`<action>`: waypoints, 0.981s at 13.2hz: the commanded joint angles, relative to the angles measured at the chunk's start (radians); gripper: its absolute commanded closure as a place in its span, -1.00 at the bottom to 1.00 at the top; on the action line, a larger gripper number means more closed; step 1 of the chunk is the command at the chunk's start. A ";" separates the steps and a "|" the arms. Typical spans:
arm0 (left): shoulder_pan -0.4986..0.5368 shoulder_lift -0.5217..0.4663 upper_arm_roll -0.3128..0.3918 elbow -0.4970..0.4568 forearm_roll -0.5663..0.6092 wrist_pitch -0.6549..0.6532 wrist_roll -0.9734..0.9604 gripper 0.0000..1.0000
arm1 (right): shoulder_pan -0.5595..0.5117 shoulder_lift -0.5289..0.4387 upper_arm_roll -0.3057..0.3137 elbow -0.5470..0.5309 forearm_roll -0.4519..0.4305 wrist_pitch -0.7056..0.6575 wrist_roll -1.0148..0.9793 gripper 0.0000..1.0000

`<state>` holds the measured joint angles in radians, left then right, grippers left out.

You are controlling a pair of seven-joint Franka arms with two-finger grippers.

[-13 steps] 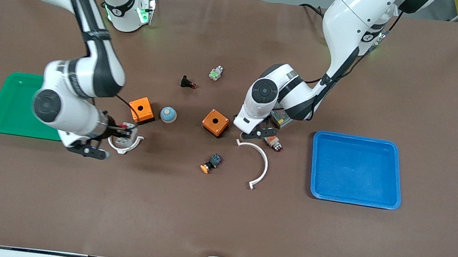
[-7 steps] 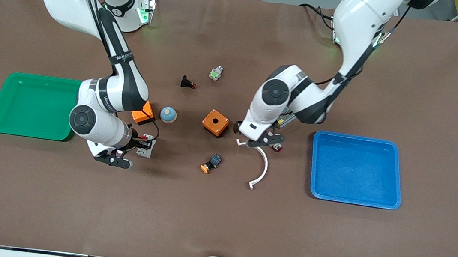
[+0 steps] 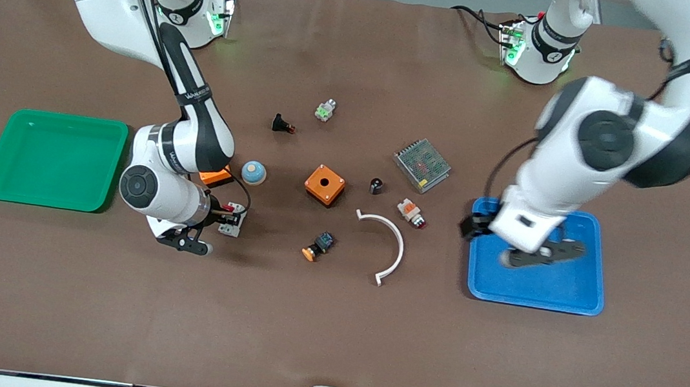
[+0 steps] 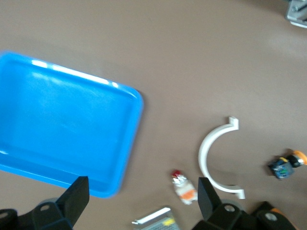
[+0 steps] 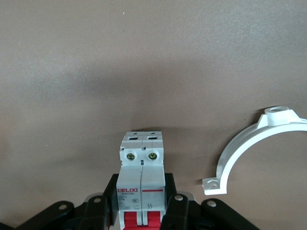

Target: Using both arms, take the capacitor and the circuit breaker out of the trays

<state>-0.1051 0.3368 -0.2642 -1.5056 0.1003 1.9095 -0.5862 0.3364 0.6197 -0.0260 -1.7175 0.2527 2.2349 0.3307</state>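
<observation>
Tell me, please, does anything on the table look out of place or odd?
One thing: the left gripper hangs open and empty over the blue tray, while the capacitor sits on the table beside the orange box. The right gripper holds the breaker squarely between its fingers.

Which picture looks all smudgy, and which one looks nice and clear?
Front view: the left gripper and its arm over the blue tray look smeared. Left wrist view: soft all over. Right wrist view: crisp, and you can read the label on the breaker in the right gripper.
</observation>
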 commanded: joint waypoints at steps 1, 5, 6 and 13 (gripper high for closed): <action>0.100 -0.088 -0.012 0.010 0.016 -0.075 0.188 -1.00 | 0.009 0.002 -0.015 0.019 0.011 -0.023 0.002 -1.00; 0.202 -0.202 -0.013 0.008 0.004 -0.209 0.388 -1.00 | 0.003 -0.139 -0.023 0.015 -0.015 -0.220 0.004 -1.00; 0.211 -0.228 -0.013 0.008 0.002 -0.248 0.432 -1.00 | -0.005 -0.199 -0.023 0.012 -0.067 -0.297 0.005 -1.00; 0.087 -0.384 0.151 -0.107 -0.056 -0.369 0.456 -1.00 | -0.230 -0.495 -0.023 0.010 -0.144 -0.606 -0.207 -1.00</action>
<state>-0.0024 -0.0016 -0.1423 -1.5585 0.0757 1.5451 -0.1488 0.1701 0.1842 -0.0632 -1.6701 0.1235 1.6449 0.2025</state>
